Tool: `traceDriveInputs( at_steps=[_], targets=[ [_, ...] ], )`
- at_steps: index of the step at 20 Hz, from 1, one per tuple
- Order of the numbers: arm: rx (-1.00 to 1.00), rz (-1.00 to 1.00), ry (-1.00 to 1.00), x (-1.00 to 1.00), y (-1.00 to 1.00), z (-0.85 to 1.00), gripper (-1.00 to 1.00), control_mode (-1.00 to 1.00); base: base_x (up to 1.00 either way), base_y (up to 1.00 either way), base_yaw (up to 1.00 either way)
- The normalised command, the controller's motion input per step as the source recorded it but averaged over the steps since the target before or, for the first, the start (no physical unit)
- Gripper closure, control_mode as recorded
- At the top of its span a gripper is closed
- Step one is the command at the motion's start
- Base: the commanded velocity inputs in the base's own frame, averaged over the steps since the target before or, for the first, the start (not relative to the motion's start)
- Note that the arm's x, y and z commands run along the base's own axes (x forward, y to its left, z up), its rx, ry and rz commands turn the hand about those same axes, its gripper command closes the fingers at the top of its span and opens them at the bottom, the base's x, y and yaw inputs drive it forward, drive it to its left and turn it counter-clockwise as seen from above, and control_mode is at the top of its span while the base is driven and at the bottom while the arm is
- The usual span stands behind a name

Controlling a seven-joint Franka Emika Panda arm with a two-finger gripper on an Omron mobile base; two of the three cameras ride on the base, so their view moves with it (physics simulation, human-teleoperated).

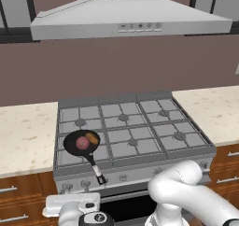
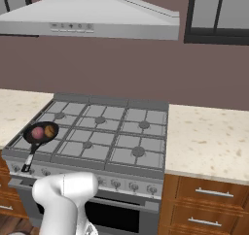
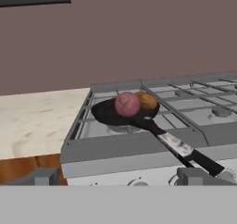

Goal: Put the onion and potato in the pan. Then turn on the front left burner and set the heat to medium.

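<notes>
The black pan (image 1: 72,146) sits on the stove's front-left grate cell, its handle (image 3: 178,146) sticking out over the stove's front edge. Inside it the reddish-pink onion (image 1: 82,143) and the orange-brown potato (image 1: 92,138) lie touching each other. The hand view has the onion (image 3: 127,103) in front of the potato (image 3: 148,100). The pan covers the front left burner. My gripper (image 3: 120,179) hangs low in front of the stove, left of the handle's end, open wide and empty, with its fingertips (image 3: 46,177) level with the control panel.
A row of knobs (image 1: 84,184) runs along the stove's front panel below the pan handle. Beige countertop (image 1: 25,136) flanks the stove on both sides, with wooden drawers (image 2: 209,195) beneath. A range hood (image 1: 130,17) hangs above. The other burners (image 1: 179,136) are uncovered.
</notes>
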Motion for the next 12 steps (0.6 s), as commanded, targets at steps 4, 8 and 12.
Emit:
traceDriveInputs(
  at_steps=[4, 8, 12],
  targets=[
    [0.00, 0.19, -0.01, 0.17, 0.00, -0.03, -1.00, -1.00, 0.00, 0.00, 0.00],
    [0.00, 0.18, -0.01, 0.21, 0.00, -0.12, -1.00, -1.00, 0.00, 0.00, 0.00],
    [0.00, 0.08, 0.00, 0.04, -0.03, -0.20, -1.00, -1.00, 0.00, 0.00, 0.00]
  ],
)
